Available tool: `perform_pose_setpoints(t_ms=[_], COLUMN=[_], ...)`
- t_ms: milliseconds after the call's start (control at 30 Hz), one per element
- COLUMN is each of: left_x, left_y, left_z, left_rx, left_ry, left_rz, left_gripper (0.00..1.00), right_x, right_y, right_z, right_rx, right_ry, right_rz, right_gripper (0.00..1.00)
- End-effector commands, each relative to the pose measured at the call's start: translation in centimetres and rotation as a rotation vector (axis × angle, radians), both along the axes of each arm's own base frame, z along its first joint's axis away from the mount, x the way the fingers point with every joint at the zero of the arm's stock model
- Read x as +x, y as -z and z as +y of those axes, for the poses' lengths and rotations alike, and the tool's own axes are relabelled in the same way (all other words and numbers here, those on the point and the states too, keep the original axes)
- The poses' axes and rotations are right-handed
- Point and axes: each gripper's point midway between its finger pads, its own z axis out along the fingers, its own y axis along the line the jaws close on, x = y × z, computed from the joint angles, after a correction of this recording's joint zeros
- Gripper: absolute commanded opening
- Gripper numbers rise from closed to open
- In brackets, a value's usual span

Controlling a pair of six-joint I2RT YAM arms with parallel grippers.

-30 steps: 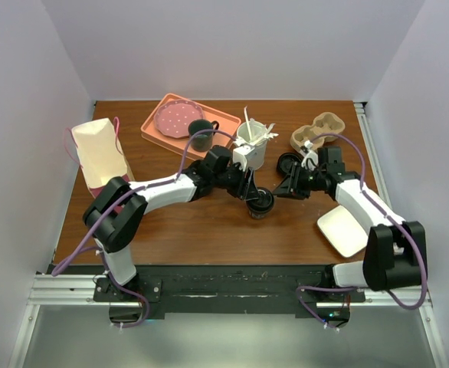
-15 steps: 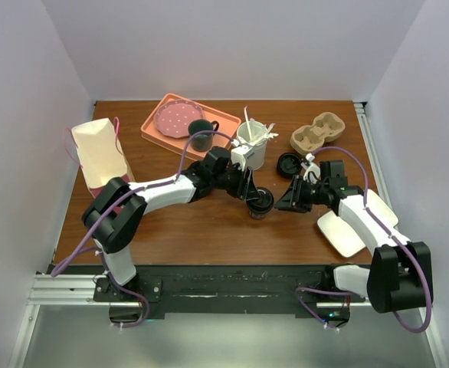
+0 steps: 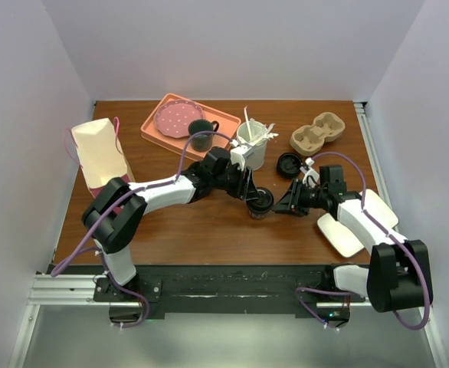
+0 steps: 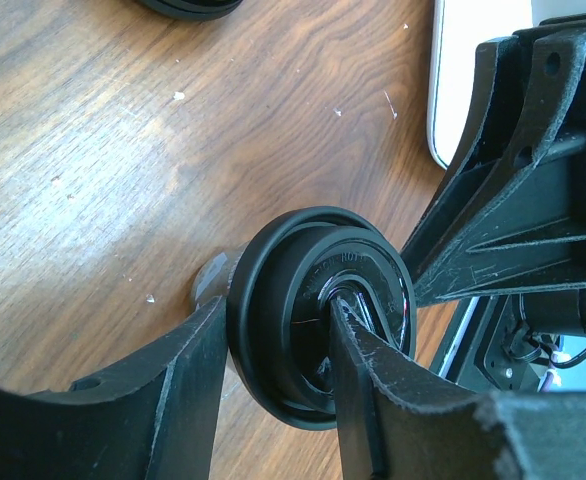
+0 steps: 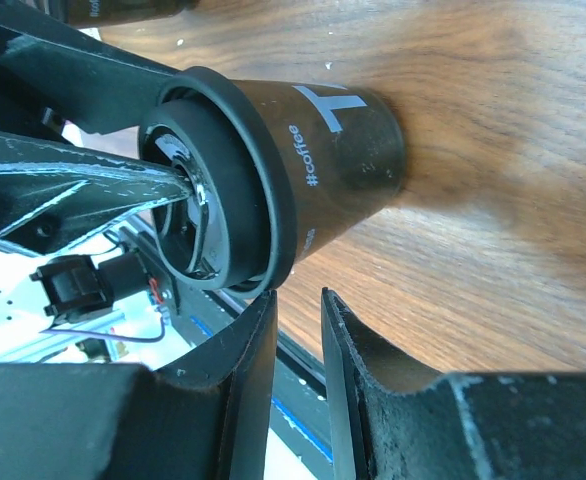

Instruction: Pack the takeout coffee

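The takeout coffee (image 3: 260, 204), a black paper cup with white "#coffee" lettering (image 5: 343, 140) and a black lid (image 4: 318, 310), stands mid-table. My left gripper (image 3: 252, 192) is shut on the cup's top: one finger is outside the lid's rim and the other presses into the lid's hollow (image 4: 278, 312). My right gripper (image 3: 284, 204) is just right of the cup, low over the table. Its fingers are nearly together, with a narrow gap and nothing between them (image 5: 298, 297), close beside the lid's rim.
A second black cup (image 3: 289, 163) stands behind my right gripper. A cardboard cup carrier (image 3: 317, 132) lies back right, and a white cup of stirrers (image 3: 252, 146) stands behind centre. An orange tray (image 3: 157, 135) holds a pink plate and a dark mug. A paper bag (image 3: 98, 152) stands left, and a white plate (image 3: 341, 234) lies right.
My right gripper has moved toward me, from beside the second black cup to right beside the coffee's lid. The left gripper and the cup have stayed put.
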Motion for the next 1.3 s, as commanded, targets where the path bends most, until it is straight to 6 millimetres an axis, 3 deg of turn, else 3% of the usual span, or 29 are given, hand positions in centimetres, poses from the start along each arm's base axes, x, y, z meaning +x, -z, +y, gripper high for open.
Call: perform_pose_setpoints(t_ms=[0,867,1167,1267], left_x=[-9.1,-9.2,-9.3,-9.4], left_y=[14.1,14.3,14.3,14.4], left_z=[11.4,11.2,11.3,11.4], left_rx=[0.571,0.565,0.567,0.568], left_ry=[0.002,0.006,0.003,0.001], left_rz=[0.358,0.365,0.369,0.373], left_gripper=[0.47,0.47,0.46,0.46], right_x=[0.6,1.0,1.1,0.9], right_y=[-1.0,-1.0,-0.1,1.6], right_z=[0.8,1.6,1.7,0.7], right_rx=[0.053,0.079,0.060,-0.019], right_ry=[-0.011,-0.019,-0.013,0.006], right_rz=[-0.034,-0.029,-0.011,0.011], right_gripper=[0.29,0.30,0.29,0.26])
